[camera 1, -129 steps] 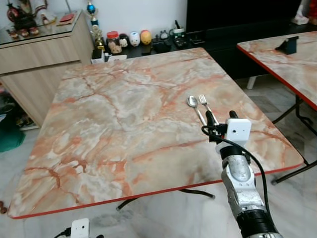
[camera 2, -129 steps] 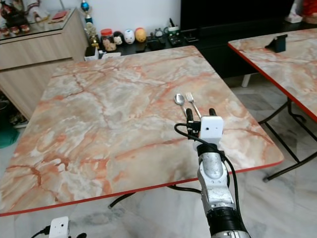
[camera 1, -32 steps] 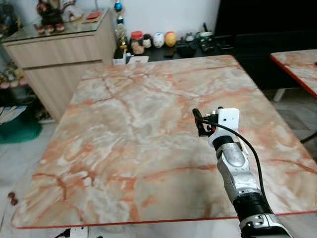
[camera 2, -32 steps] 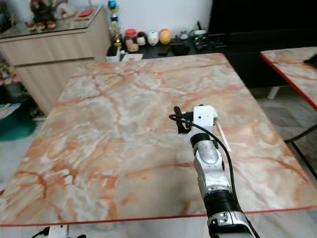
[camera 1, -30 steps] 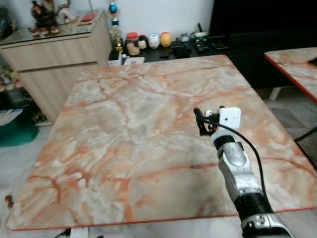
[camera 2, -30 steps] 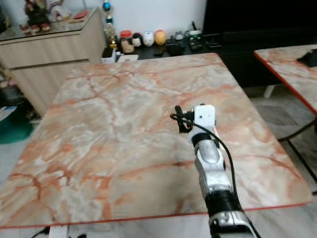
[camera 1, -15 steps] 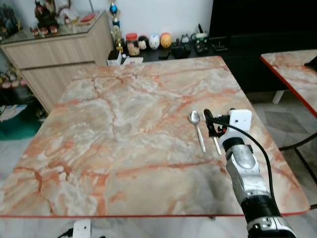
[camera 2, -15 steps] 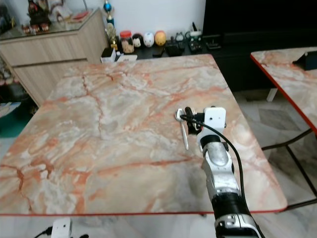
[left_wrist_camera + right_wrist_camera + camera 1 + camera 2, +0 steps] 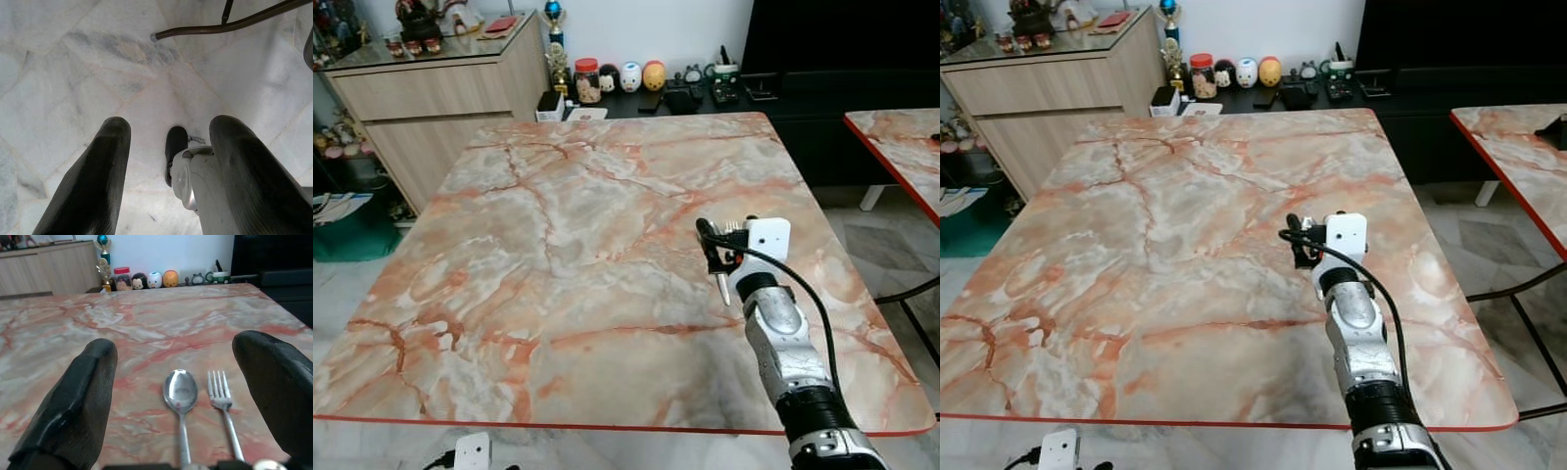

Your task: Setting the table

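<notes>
Lying side by side on the table [image 9: 558, 225], spoon [image 9: 180, 394] and fork [image 9: 221, 396] sit between the wide-open, empty right claw [image 9: 178, 396].

Your right arm [image 9: 778, 333] reaches out over the marble table [image 9: 558, 245], with the right gripper [image 9: 708, 245] low above the top near its right side. You can see a thin utensil handle [image 9: 723, 290] lying on the table just beside the wrist. A wooden cabinet [image 9: 421, 108] stands beyond the far left corner.
</notes>
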You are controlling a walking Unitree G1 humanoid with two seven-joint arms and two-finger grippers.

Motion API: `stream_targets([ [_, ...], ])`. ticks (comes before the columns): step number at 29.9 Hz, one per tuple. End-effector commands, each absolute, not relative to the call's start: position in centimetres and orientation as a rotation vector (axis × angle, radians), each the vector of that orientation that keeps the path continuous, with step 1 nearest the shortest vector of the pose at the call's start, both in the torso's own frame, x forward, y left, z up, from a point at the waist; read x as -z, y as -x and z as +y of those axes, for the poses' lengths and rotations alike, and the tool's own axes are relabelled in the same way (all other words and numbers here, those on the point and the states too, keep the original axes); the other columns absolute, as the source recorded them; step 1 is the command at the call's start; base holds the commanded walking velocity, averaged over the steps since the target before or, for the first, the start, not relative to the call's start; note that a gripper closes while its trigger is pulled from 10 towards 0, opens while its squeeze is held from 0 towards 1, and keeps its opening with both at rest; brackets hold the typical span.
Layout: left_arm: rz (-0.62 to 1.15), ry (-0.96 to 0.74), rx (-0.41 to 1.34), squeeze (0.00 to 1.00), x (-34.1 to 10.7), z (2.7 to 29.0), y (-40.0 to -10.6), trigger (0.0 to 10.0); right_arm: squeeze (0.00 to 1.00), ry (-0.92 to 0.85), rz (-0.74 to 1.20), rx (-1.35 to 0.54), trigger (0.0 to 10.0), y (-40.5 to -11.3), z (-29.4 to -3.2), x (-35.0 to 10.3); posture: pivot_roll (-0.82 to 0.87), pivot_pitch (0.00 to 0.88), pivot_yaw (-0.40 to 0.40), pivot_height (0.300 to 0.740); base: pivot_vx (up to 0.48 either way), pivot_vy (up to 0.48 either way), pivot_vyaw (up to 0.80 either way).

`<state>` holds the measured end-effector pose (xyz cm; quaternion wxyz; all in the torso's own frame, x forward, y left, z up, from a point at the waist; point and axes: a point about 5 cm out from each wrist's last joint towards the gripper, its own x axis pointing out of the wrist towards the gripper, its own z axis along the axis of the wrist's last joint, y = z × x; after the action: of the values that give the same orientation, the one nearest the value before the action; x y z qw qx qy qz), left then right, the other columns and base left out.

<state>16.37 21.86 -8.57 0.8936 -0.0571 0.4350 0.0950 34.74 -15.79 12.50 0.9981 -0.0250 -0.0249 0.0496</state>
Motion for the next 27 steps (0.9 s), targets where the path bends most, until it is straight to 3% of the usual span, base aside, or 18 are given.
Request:
stream_targets([
  [1,0.922,0.120,-0.216,0.00,8.75,22.26,-15.81,10.0,0.00,0.081,-0.090,-0.127,10.0,-34.80,-15.16,-13.39,-0.09,0.000,0.065,0.740,0.000,0.000,0.80],
  [4,0.922,0.120,-0.216,0.00,8.75,22.25,-15.81,10.0,0.00,0.064,-0.090,-0.129,10.0,-34.78,-15.10,-13.38,-0.09,0.000,0.065,0.740,0.000,0.000,0.80],
  [7,0.922,0.120,-0.215,0.00,8.76,22.24,-15.80,10.0,0.00,0.004,-0.081,-0.111,10.0,-34.79,-15.28,-13.26,-0.09,0.000,0.066,0.740,0.000,0.000,0.00],
  [27,0.923,0.122,-0.208,0.00,8.77,22.18,-15.79,10.0,0.00,0.015,-0.072,-0.113,10.0,-34.70,-15.22,-13.07,-0.09,0.000,0.065,0.740,0.040,0.000,0.00],
])
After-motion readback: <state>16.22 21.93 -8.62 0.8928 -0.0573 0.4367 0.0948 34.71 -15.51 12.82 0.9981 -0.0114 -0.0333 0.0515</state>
